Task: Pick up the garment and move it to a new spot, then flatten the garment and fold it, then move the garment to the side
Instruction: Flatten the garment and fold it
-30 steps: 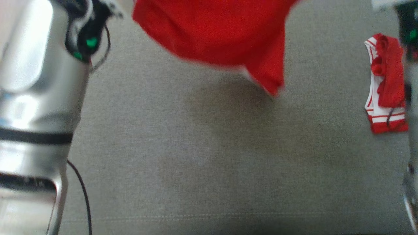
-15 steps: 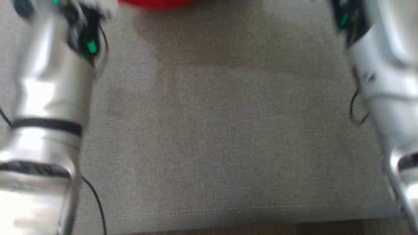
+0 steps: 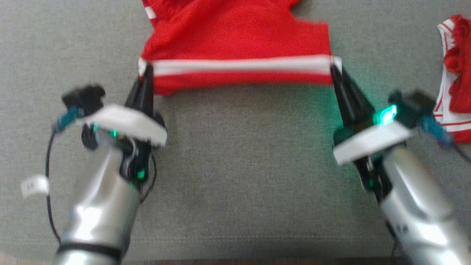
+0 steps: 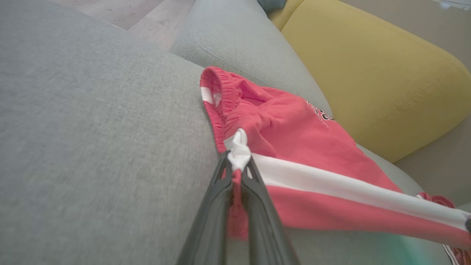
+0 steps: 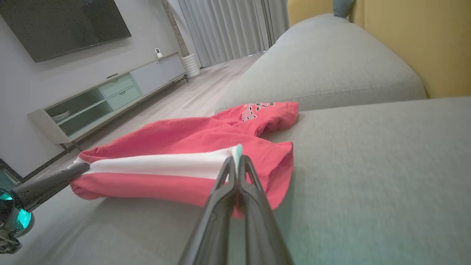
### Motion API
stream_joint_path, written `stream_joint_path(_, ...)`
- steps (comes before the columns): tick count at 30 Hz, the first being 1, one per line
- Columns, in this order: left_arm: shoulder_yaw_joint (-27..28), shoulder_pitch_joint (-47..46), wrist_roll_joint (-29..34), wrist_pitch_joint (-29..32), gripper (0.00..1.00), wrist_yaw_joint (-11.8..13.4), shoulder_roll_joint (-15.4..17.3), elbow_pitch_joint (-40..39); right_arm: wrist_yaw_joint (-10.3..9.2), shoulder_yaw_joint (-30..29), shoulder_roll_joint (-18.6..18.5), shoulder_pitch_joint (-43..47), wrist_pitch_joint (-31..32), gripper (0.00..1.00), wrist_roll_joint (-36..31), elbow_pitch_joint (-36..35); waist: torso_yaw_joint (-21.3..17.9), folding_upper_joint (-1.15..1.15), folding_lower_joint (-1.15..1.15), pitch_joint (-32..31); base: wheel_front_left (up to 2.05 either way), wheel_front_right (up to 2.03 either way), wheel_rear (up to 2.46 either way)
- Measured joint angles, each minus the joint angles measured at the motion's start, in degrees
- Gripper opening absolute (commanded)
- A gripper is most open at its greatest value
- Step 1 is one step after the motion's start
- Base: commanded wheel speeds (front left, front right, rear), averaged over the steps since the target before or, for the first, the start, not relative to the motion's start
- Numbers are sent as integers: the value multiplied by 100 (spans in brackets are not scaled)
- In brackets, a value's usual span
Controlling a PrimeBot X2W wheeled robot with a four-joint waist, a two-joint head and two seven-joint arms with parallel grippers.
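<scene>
The garment (image 3: 235,40) is a pair of red shorts with a white stripe, lying on the grey sofa seat (image 3: 239,165) with its striped edge pulled taut between my two grippers. My left gripper (image 3: 147,69) is shut on the stripe's left end, and the left wrist view shows its fingertips (image 4: 237,165) pinching bunched white cloth of the garment (image 4: 301,143). My right gripper (image 3: 334,68) is shut on the stripe's right end; in the right wrist view the right gripper (image 5: 235,159) clamps the corner of the garment (image 5: 176,143). The garment's far part runs past the head view's top edge.
A second red and white garment (image 3: 454,73) lies crumpled at the right edge of the seat. A yellow back cushion (image 4: 368,73) stands behind the seat. Wood floor, a low cabinet (image 5: 106,99) and a dark screen (image 5: 66,25) lie beyond the sofa's end.
The head camera has shifted. The garment hung in the air a second ago with the arms raised; now it rests on the seat, stretched flat between both grippers.
</scene>
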Motion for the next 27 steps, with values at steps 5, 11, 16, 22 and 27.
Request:
stream_joint_path(5,5,1294,342,1,0,-1,91,-1073,0,-505,-3,1329,246,0,-250,-781,45,0,0,-264,0,0,0)
stream_joint_path(11,-29,2360,735,1,0,42,198,-1960,0,-1074,97,2481,744,0,-570,-1756,93,0,0,-529,0,0,0)
stream_joint_path(16,-116,3218,822,120,0,279,381,-2747,0,-1505,345,3572,1333,0,-842,-2740,130,0,0,-795,0,0,0)
stream_joint_path(22,-175,4134,749,494,0,620,489,-3746,0,-1834,530,4579,1887,0,-1021,-3622,161,0,0,-1039,0,0,0)
stream_joint_path(27,-188,4416,500,836,0,695,543,-4345,0,-2054,547,4740,2184,0,-1047,-4007,197,0,0,-1068,0,0,0)
